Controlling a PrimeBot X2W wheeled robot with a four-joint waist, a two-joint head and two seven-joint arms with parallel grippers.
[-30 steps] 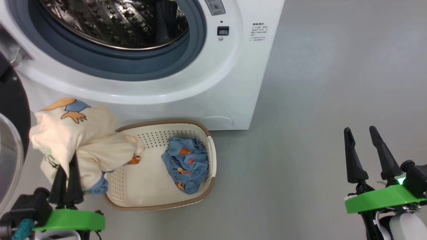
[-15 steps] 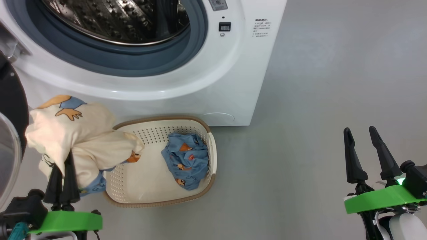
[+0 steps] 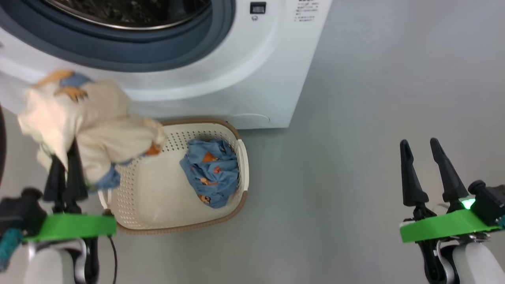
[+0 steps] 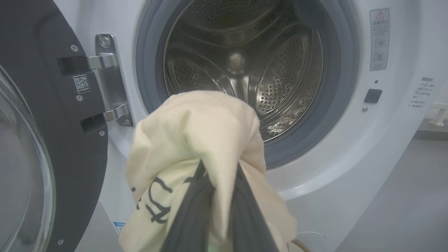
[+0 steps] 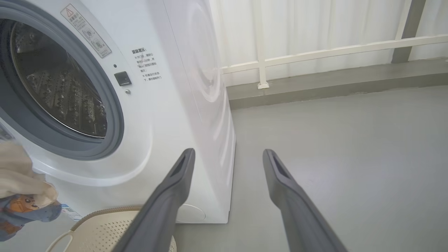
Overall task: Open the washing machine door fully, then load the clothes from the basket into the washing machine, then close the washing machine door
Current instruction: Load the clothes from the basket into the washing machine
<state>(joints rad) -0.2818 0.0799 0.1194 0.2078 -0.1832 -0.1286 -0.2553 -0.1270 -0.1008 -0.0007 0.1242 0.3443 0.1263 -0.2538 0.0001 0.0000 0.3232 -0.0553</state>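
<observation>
**Head view:** The left end effector (image 3: 65, 159) is clamped on the cream garment (image 3: 90, 118). The garment hangs at the basket's (image 3: 221, 216) 10 o'clock, just below the washing machine (image 3: 256, 71) opening, with its lower edge near the basket's rim. The blue garment (image 3: 211, 173) lies inside the basket toward 3 o'clock. The right end effector (image 3: 418, 142), fingers spread and empty, sits well apart at the frame's 4 o'clock.

**Left wrist view:** The cloth drapes over both fingers. The drum (image 4: 245, 63) gapes at 12 o'clock, and the washing machine door (image 4: 52, 122) is swung out at 9 o'clock. To load well, the arm should probably rise so the hanging tail clears the rubber ring (image 4: 315, 140). It should then reach past the lip before letting go, steering clear of the hinge (image 4: 108, 80) at 10 o'clock.

**Right wrist view:** The right fingers stand apart with nothing between them, and the machine's front is at 10 o'clock. This arm is best left parked there, out of the loading path.
</observation>
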